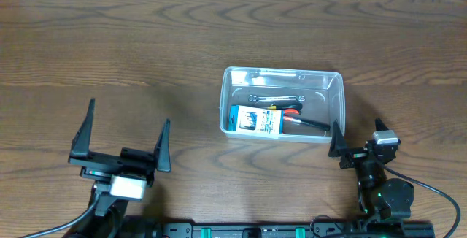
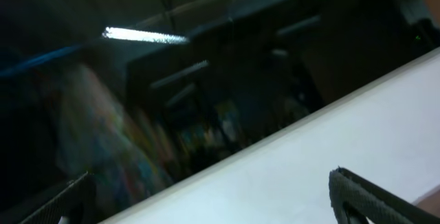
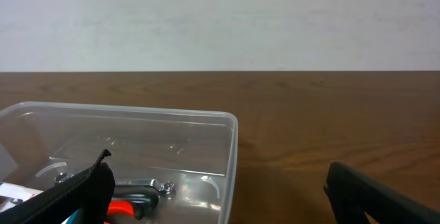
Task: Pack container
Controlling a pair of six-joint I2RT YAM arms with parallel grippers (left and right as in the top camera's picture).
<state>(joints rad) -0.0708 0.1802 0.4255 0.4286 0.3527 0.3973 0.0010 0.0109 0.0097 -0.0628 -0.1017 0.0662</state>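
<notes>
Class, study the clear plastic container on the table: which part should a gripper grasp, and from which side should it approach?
Probably the container by its right-hand short wall, pinched from above with one finger inside and one outside. The thin upright wall and rim suit a pinch, the card pack lies toward the other end, and the open right gripper is closest.

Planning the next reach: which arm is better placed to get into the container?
Probably right. The right hand sits open beside the near right corner of the container, which its camera shows. The left hand is well off to the left, its camera pointing away.
</notes>
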